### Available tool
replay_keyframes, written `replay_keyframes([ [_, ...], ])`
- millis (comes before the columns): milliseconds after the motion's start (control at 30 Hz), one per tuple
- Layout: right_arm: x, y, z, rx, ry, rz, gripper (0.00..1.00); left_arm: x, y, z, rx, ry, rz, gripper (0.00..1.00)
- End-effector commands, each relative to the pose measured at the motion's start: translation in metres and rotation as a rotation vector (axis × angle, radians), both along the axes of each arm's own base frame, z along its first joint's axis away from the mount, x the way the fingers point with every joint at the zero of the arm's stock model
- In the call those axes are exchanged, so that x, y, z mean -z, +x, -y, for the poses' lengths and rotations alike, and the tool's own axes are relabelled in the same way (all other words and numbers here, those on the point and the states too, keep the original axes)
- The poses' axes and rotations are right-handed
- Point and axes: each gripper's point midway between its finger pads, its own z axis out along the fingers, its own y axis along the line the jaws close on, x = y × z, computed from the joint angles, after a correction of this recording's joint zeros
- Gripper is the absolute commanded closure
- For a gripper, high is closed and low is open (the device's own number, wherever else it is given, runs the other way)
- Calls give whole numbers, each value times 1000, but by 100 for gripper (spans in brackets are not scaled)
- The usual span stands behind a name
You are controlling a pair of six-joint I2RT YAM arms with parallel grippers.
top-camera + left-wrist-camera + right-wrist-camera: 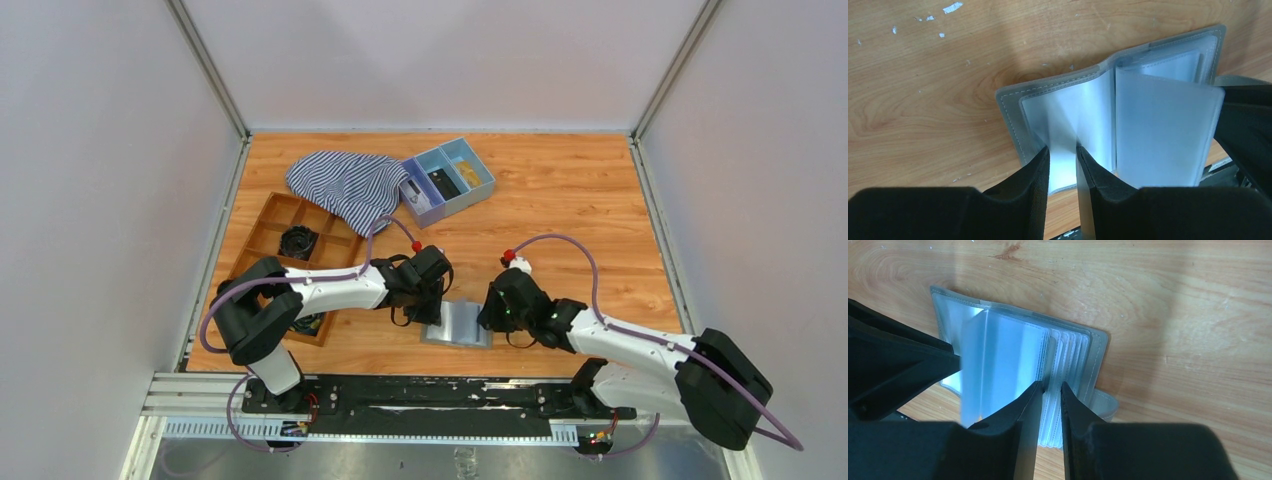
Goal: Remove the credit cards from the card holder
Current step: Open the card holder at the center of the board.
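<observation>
The grey card holder (458,325) lies open on the wooden table between my two grippers, with pale clear sleeves fanned up from its spine. In the left wrist view my left gripper (1063,150) is nearly closed over a pale sheet on the left half of the holder (1013,115). In the right wrist view my right gripper (1050,385) is nearly closed on a few stacked sleeves on the right half of the holder (1098,355). One large sleeve (1003,365) stands upright between the two halves. I cannot tell separate credit cards from the sleeves.
A blue three-compartment tray (487,168) stands at the back centre, with a striped cloth (345,185) next to it. A brown wooden organiser (270,205) sits at the left. The arm rail (400,395) runs along the near edge, just below the holder.
</observation>
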Motion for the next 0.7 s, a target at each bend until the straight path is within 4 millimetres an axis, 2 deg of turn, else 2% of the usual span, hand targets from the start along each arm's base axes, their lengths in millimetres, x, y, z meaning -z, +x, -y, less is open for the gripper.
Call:
replay_keyframes([
  [0,-18,-3,-26,-68,77,25,76,11,-7,-5,19,15,-18,70],
  [233,-36,-1,-36,-72,142,64,75,13,-9,-6,19,10,-25,71],
  [367,-36,0,-37,-76,138,67,75,10,-9,-5,19,5,-22,71],
  [667,-36,-7,-47,-122,156,44,75,-22,-3,-10,0,-13,39,68],
])
